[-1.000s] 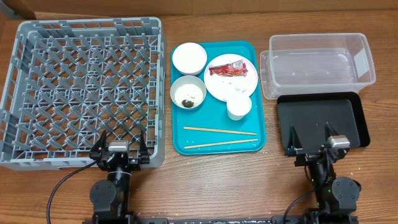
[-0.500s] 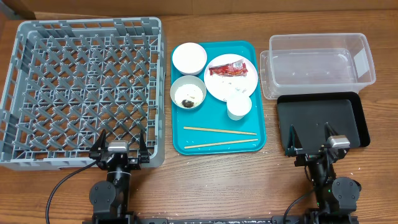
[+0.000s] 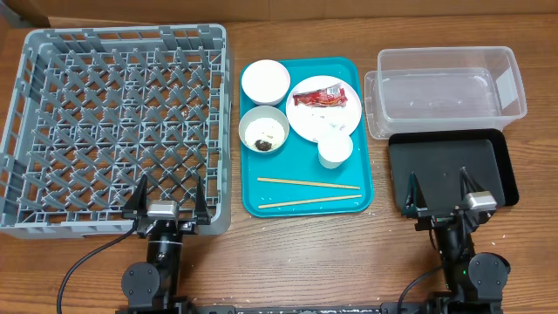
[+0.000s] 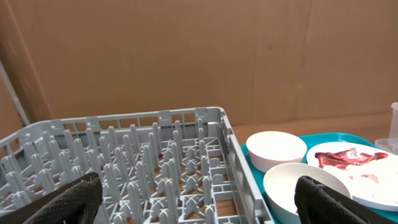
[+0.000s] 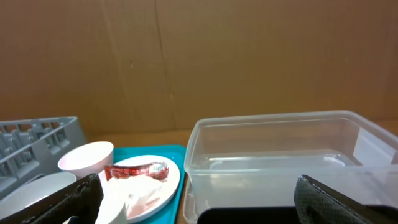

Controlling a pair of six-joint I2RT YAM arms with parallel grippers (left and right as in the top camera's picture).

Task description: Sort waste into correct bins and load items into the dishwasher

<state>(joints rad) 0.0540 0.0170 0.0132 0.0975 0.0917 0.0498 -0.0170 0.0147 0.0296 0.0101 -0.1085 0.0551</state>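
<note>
The grey dish rack [image 3: 52, 131] [image 4: 155, 124] sits at the left. A plate [image 3: 349, 113] [image 5: 168, 183] holds a red wrapper [image 3: 318, 98] [image 5: 137, 171] and a white napkin [image 3: 336, 125]. Next to it are a pinkish-white bowl [image 3: 265, 80] [image 4: 277, 149], a grey-green bowl [image 3: 263, 131] [image 4: 298, 186] holding rice and a brown scrap, and a white cup [image 3: 335, 150]. The clear tub [image 3: 449, 92] [image 5: 280, 155] and black tray [image 3: 453, 166] are at the right. My left gripper [image 3: 167, 202] [image 4: 199, 202] is open at the rack's near edge. My right gripper [image 3: 441, 194] [image 5: 199, 202] is open over the black tray's near edge.
The dishes stand on a teal serving tray [image 3: 261, 201]. Two wooden chopsticks [image 3: 309, 192] lie on its near part. A cardboard wall [image 4: 199, 56] stands behind the table.
Both grippers have risen slightly. Nothing else has moved.
</note>
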